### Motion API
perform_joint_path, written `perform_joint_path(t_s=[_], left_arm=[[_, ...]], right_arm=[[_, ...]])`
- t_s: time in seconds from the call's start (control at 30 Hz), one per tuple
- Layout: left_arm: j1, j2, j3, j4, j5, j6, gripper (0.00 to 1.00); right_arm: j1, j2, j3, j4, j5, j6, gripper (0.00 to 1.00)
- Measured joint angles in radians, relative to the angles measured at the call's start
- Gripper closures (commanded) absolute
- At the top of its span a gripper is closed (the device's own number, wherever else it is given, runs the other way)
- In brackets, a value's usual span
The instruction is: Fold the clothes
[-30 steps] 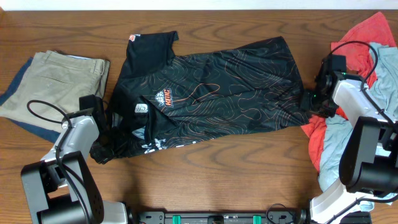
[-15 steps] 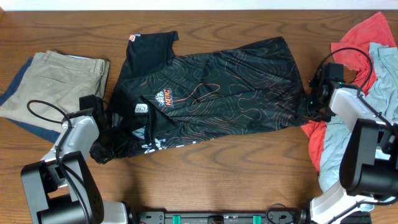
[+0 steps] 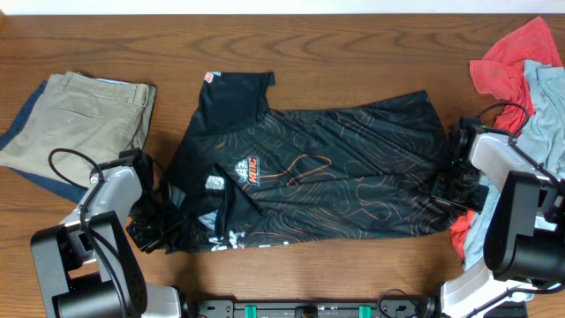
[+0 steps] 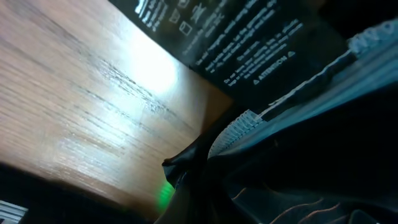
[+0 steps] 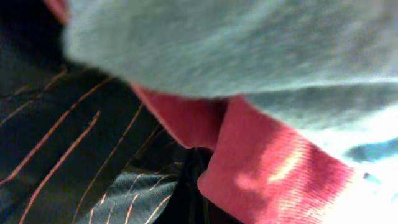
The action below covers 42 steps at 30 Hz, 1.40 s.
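smooth black cloth jersey (image 3: pixel 353 185), glossy grained wood table (image 3: pixel 353 44), matt khaki cloth trousers (image 3: pixel 88 119), fuzzy red garment (image 3: pixel 516 57)

Brown wood-grain table (image 3: pixel 353 35) with glossy sheen.

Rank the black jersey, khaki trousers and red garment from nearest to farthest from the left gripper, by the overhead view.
1. Black jersey: bunched right at the left gripper, lower left.
2. Khaki trousers: up and left of it, left side.
3. Red garment: far right side.
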Motion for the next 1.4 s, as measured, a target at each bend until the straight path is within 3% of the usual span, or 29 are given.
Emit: perform_joint_path(t_s=[0.2, 0.27, 0.3, 0.33, 0.37, 0.43, 0.47, 0.5, 0.73, 0.93, 1.2, 1.4], left_arm=[[0.000, -0.022, 0.023, -0.062, 0.006, 0.008, 0.93], [0.000, -0.054, 0.057, -0.094, 0.020, 0.011, 0.91], [0.000, -0.076, 0.081, -0.109, 0.032, 0.014, 0.86], [0.000, -0.097, 0.102, -0.114, 0.044, 0.021, 0.78], [0.000, -0.121, 0.126, -0.116, 0.058, 0.027, 0.69], [0.000, -0.167, 0.176, -0.111, 0.097, 0.051, 0.36], [0.001, -0.187, 0.199, -0.093, 0.116, 0.056, 0.13], [0.000, -0.208, 0.221, -0.066, 0.137, 0.067, 0.00], [-0.026, -0.236, 0.273, 0.228, 0.253, 0.115, 0.02], [-0.100, -0.106, 0.294, 0.458, 0.305, 0.127, 0.02], [-0.182, 0.263, 0.513, 0.539, 0.312, 0.166, 0.02], [-0.227, 0.448, 0.658, 0.577, 0.223, 0.180, 0.02]], right_arm=[[-0.003, 0.000, 0.043, 0.003, -0.061, -0.027, 0.94], [-0.005, -0.006, 0.089, 0.000, -0.098, -0.042, 0.85], [-0.005, -0.013, 0.115, -0.001, -0.116, -0.051, 0.68], [-0.005, -0.027, 0.146, -0.001, -0.140, -0.064, 0.49], [-0.005, -0.040, 0.171, -0.001, -0.154, -0.077, 0.39], [-0.005, -0.078, 0.226, 0.003, -0.204, -0.102, 0.32], [-0.005, -0.096, 0.249, 0.006, -0.228, -0.114, 0.31], [-0.005, -0.121, 0.277, 0.015, -0.259, -0.139, 0.30], [-0.004, -0.196, 0.317, 0.031, -0.406, -0.228, 0.28], [0.010, -0.195, 0.317, 0.029, -0.441, -0.245, 0.28], [0.048, -0.195, 0.317, 0.030, -0.457, -0.254, 0.26], [0.058, -0.195, 0.317, 0.029, -0.459, -0.256, 0.26]])
